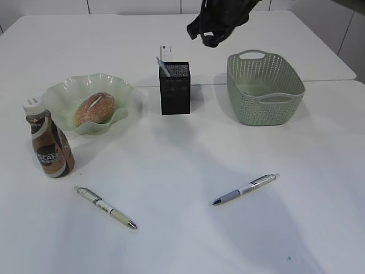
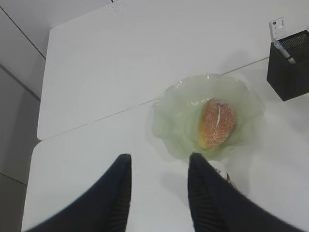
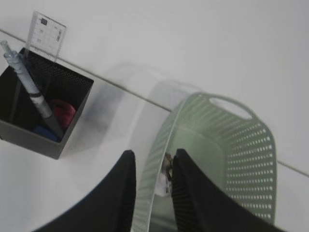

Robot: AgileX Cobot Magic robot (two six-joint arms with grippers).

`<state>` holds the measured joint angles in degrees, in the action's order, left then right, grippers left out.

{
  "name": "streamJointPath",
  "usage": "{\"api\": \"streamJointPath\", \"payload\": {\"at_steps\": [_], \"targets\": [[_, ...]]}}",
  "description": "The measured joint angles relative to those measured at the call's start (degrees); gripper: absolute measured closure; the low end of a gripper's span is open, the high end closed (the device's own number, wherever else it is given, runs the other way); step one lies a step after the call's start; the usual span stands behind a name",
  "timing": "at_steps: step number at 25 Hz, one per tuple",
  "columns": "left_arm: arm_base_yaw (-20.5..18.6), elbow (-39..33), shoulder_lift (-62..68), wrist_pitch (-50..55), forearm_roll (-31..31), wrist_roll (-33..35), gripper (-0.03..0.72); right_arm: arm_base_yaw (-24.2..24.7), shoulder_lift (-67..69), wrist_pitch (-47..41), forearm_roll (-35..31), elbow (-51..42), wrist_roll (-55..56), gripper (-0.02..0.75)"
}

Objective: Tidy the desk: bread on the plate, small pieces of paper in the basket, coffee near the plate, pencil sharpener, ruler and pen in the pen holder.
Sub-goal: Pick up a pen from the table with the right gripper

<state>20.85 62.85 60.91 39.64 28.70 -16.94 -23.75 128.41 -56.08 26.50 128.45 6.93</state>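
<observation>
While the right gripper point(image 3: 150, 181) hangs over the basket point(image 1: 284, 98) rim, fingers a little apart and gripping nothing, the pen holder point(image 3: 13, 128) holds a ruler point(image 3: 46, 36), one pen point(image 3: 30, 87) and something red (sharpener, probably). Bread point(image 1: 94, 108) sits on the plate point(image 1: 69, 89), coffee point(image 1: 49, 141) just beside it. Two pens point(image 1: 105, 206) point(image 1: 245, 189) lie loose on the desk. Left gripper point(image 2: 159, 191) hovers open and empty near the plate.

You see a sugar-dusted bread roll point(image 1: 94, 108) lying in a wavy pale green glass plate point(image 1: 60, 94), a brown coffee bottle point(image 1: 49, 145) upright beside it, a black mesh pen holder point(image 1: 175, 88) holding a pen and clear ruler, a sage woven plastic basket point(image 1: 264, 87), and two loose pens, cream point(image 1: 105, 206) and grey point(image 1: 244, 189).
</observation>
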Motion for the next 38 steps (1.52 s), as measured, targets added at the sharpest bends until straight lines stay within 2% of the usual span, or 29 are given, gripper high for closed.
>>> {"api": "streamJointPath", "payload": {"at_steps": [2, 4, 9, 20, 23, 24, 28, 29, 33, 36, 37, 38], "targets": [[0.00, 0.00, 0.00, 0.43, -0.42, 0.00, 0.413, 0.00, -0.40, -0.91, -0.40, 0.00, 0.00, 0.513], [0.00, 0.00, 0.00, 1.23, -1.26, 0.00, 0.413, 0.00, -2.97, -7.20, -5.06, 0.00, -0.14, 0.515], [0.00, 0.00, -1.05, 2.71, -2.27, 0.00, 0.413, 0.00, -4.11, -14.25, -9.87, 0.00, -1.00, 0.515], [0.00, 0.00, -2.16, 8.88, -7.31, -0.12, 0.413, 0.00, -8.22, -15.60, -24.12, 0.00, -4.45, 0.516], [0.00, 0.00, -2.63, 8.97, -7.44, -0.37, 0.413, 0.00, -8.22, -15.60, -24.12, 0.00, -4.45, 0.516], [0.00, 0.00, -2.77, 8.97, -7.44, -0.37, 0.413, 0.00, -12.17, -15.60, -29.91, -1.99, -5.30, 0.516], [0.00, 0.00, -3.94, 8.97, -7.44, -0.71, 0.413, 0.00, -15.09, -15.62, -33.86, -5.34, -6.93, 0.516], [0.00, 0.00, -4.21, 8.97, -7.44, -0.71, 0.413, -0.39, -17.13, -15.73, -36.43, -8.93, -8.14, 0.517], [0.00, 0.00, -4.93, 9.12, -7.44, -0.82, 0.413, -2.14, -18.55, -15.73, -36.79, -11.93, -9.90, 0.517], [0.00, 0.00, -5.07, 10.10, -7.44, -0.82, 0.413, -8.63, -18.38, -15.73, -37.03, -14.77, -13.62, 0.509], [0.00, 0.00, -5.16, 10.63, -7.46, -0.82, 0.413, -8.63, -18.38, -15.73, -37.03, -14.77, -13.62, 0.509], [0.00, 0.00, -5.30, 11.28, -7.56, -0.82, 0.413, -11.11, -17.77, -15.73, -37.28, -14.75, -14.58, 0.498]]}}
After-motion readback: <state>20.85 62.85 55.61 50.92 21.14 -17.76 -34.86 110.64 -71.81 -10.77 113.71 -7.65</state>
